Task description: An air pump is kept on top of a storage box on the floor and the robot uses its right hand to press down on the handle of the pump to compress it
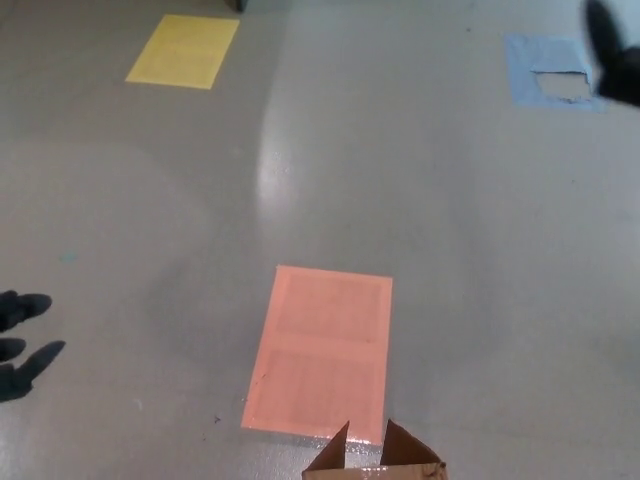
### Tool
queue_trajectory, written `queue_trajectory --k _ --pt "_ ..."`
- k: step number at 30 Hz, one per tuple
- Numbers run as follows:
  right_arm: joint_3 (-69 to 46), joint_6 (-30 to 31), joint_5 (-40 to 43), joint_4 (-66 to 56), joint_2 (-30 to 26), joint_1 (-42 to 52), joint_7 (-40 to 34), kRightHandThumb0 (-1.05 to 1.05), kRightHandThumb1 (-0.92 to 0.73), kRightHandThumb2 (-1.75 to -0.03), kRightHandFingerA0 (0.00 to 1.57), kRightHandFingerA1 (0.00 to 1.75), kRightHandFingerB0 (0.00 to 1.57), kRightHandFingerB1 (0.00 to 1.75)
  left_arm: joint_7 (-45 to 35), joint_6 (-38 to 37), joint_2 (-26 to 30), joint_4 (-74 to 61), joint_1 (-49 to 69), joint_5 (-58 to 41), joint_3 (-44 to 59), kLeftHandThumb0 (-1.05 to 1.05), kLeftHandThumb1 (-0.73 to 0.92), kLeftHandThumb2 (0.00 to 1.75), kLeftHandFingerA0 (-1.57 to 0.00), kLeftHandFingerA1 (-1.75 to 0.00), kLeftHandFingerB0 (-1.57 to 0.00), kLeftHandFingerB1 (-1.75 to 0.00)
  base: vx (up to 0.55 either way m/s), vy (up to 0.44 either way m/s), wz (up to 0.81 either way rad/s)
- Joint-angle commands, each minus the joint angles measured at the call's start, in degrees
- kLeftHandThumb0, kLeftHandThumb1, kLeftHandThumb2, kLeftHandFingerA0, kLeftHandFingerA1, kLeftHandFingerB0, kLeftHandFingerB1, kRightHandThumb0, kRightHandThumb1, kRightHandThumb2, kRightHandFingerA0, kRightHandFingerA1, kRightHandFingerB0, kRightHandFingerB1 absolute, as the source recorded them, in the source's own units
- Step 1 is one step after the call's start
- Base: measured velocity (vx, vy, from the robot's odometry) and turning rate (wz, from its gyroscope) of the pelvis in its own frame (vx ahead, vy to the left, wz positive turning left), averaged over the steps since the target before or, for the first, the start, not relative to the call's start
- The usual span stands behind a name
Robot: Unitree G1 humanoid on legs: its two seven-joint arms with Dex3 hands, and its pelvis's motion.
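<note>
right hand [615, 60] shows only as a dark, blurred shape at the upper right edge of the frame, over a blue floor patch [548, 72]; its finger spread cannot be told. left hand [20, 340] sits at the left edge, low, fingers apart, holding nothing. cardboard box [378, 458] flaps stand open at the bottom edge, right of centre, just below an orange floor patch [320, 350]. no pump shows. a yellow floor patch [183, 52] lies upper left.

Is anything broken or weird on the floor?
Yes. The blue floor patch at the far right has a ragged hole torn in its middle, showing grey floor. The yellow patch and orange patch look whole.
</note>
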Motion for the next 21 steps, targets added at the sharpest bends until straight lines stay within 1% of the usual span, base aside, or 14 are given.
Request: queue_trajectory --k 1,3,6,7,8,9,10,12,13,15,16,19,20,21 --pt "-19.7 -4.4 13.7 -15.1 -2.4 12.4 -0.6 -0.78 -0.75 -1.05 0.06 0.31 0.07 0.26 1.0 4.7 4.2 4.1 -2.8 0.0 1.5 -0.62 0.82 0.64 -0.26 -0.31 -0.19 -0.27 0.00 0.000 0.00" --pt "-16.7 -3.0 15.5 -3.6 3.0 14.4 -1.0 -0.70 -0.70 -1.01 0.00 0.32 0.10 0.27 1.2 4.5 4.1 4.4 -1.4 0.3 1.2 -0.63 0.81 0.64 -0.25 -0.31 -0.19 -0.27 0.00 0.000 0.00" --pt "-15.4 -2.6 12.5 1.7 4.4 15.3 -2.7 -0.65 -0.68 -0.95 0.04 0.35 0.03 0.28 1.1 4.0 4.1 4.5 -0.7 0.4 1.1 -0.62 0.81 0.64 -0.26 -0.31 -0.19 -0.27 0.00 0.000 0.00" --pt "-14.6 -2.0 11.7 4.7 4.9 15.7 -2.8 -0.63 -0.84 -0.67 0.34 0.55 0.06 0.21 1.0 3.6 4.1 4.5 -0.3 0.5 1.0 -0.62 0.81 0.64 -0.25 -0.31 -0.19 -0.28 0.00 0.000 0.00" --pt "-13.0 -0.9 10.5 10.8 5.6 16.7 -2.1 -0.70 -0.68 -0.99 0.09 0.48 0.00 0.28 0.8 3.1 3.9 4.5 0.5 0.6 0.8 -0.63 0.81 0.64 -0.25 -0.31 -0.20 -0.28 0.00 0.000 0.00" --pt "-12.6 -0.7 10.5 11.9 5.5 17.0 -1.5 -0.70 -0.68 -0.99 0.09 0.48 0.00 0.28 0.8 3.1 3.8 4.6 0.7 0.7 0.8 -0.63 0.81 0.64 -0.25 -0.31 -0.20 -0.28 0.00 0.000 0.00" --pt "-12.1 0.1 11.4 15.5 5.5 17.6 1.0 -0.70 -0.73 -1.04 0.00 0.31 0.00 0.24 1.0 3.1 3.6 4.6 1.3 0.9 0.6 -0.63 0.81 0.64 -0.25 -0.30 -0.20 -0.27 0.00 0.000 0.00" --pt "-11.3 -0.7 12.3 23.0 5.4 18.8 3.9 -0.70 -0.73 -0.95 0.04 0.32 0.00 0.23 1.0 2.8 3.4 4.5 2.9 1.1 0.2 -0.63 0.80 0.64 -0.27 -0.31 -0.20 -0.28 0.00 0.000 0.00" --pt "-10.4 -1.7 11.1 27.5 5.1 19.3 3.5 -0.78 -0.74 -1.04 0.03 0.33 0.06 0.24 1.0 2.4 3.2 4.5 4.0 1.3 0.0 -0.63 0.79 0.64 -0.28 -0.32 -0.21 -0.28 0.00 0.000 0.00" --pt "-8.8 -2.7 9.3 34.0 4.8 20.6 3.1 -0.81 -0.75 -1.03 0.06 0.31 0.06 0.21 1.4 1.8 2.9 4.3 6.1 1.7 -0.5 -0.64 0.79 0.64 -0.29 -0.32 -0.22 -0.28 0.00 0.000 0.00" --pt "-7.9 -3.2 8.5 36.5 4.7 21.8 3.1 -0.72 -0.73 -1.05 0.00 0.33 0.04 0.26 1.5 1.4 2.7 4.3 7.5 1.8 -0.7 -0.64 0.78 0.64 -0.30 -0.32 -0.23 -0.29 0.00 0.000 0.00" --pt "-6.4 -4.9 7.5 41.4 4.6 24.5 2.5 -0.73 -0.73 -1.03 0.01 0.30 0.03 0.25 1.4 0.5 2.3 4.3 10.4 1.8 -1.0 -0.63 0.78 0.64 -0.29 -0.32 -0.23 -0.29 0.00 0.000 0.00" --pt "-5.9 -5.2 7.3 44.8 4.9 25.3 2.1 -0.66 -0.82 -0.70 0.05 0.24 0.05 0.20 0.9 0.3 2.0 4.2 11.5 1.5 -0.8 -0.63 0.78 0.64 -0.30 -0.32 -0.23 -0.29 0.00 0.000 0.00" --pt "-5.7 -5.4 7.2 45.8 4.9 25.4 2.0 -0.66 -0.82 -0.70 0.05 0.24 0.05 0.20 0.8 0.2 2.0 4.2 11.7 1.4 -0.8 -0.63 0.78 0.64 -0.30 -0.32 -0.23 -0.29 0.00 0.000 0.00"
